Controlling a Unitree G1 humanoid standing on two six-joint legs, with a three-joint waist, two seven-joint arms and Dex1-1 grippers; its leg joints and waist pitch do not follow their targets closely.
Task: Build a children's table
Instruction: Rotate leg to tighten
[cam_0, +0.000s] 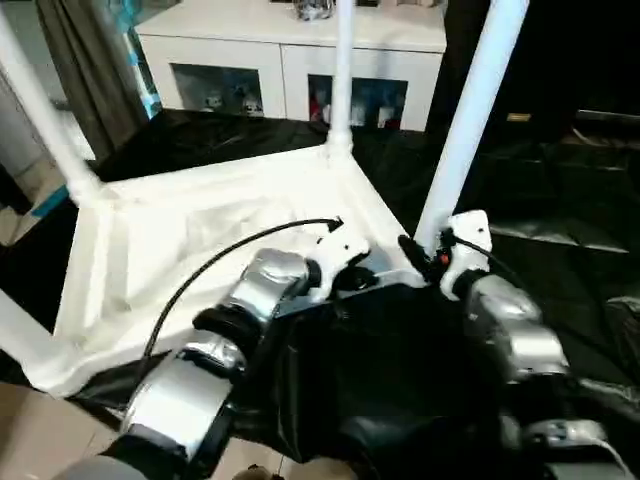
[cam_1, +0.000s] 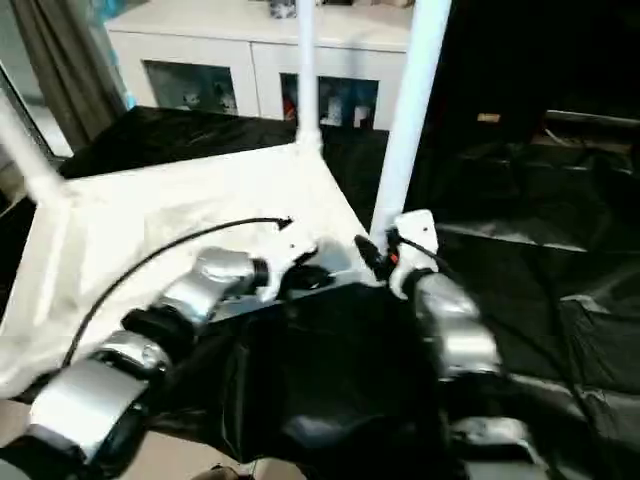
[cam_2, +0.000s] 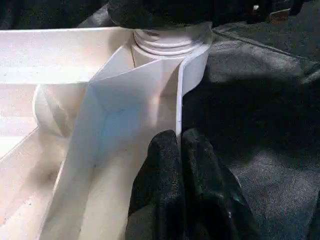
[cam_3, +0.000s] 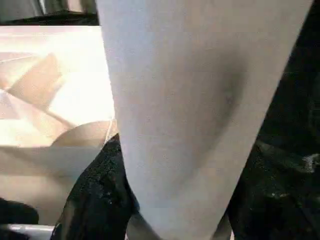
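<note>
The white table top (cam_0: 200, 230) lies upside down on a black cloth, ribs facing up. Three legs stand in its corner sockets: far left (cam_0: 40, 110), back (cam_0: 343, 80) and near right (cam_0: 470, 110). A fourth leg (cam_0: 20, 340) slants off at the near left corner. My left gripper (cam_2: 179, 140) is shut on the thin rim wall beside the near right socket (cam_2: 165, 50). My right gripper (cam_0: 425, 258) is shut around the base of the near right leg (cam_3: 190, 100), one black finger (cam_3: 95, 200) pressed against its side.
A white cabinet (cam_0: 290, 60) with glass-fronted shelves stands at the back, a grey curtain (cam_0: 85, 60) to its left. The black cloth (cam_0: 560, 200) spreads far to the right. A black cable (cam_0: 230, 250) arcs over my left forearm.
</note>
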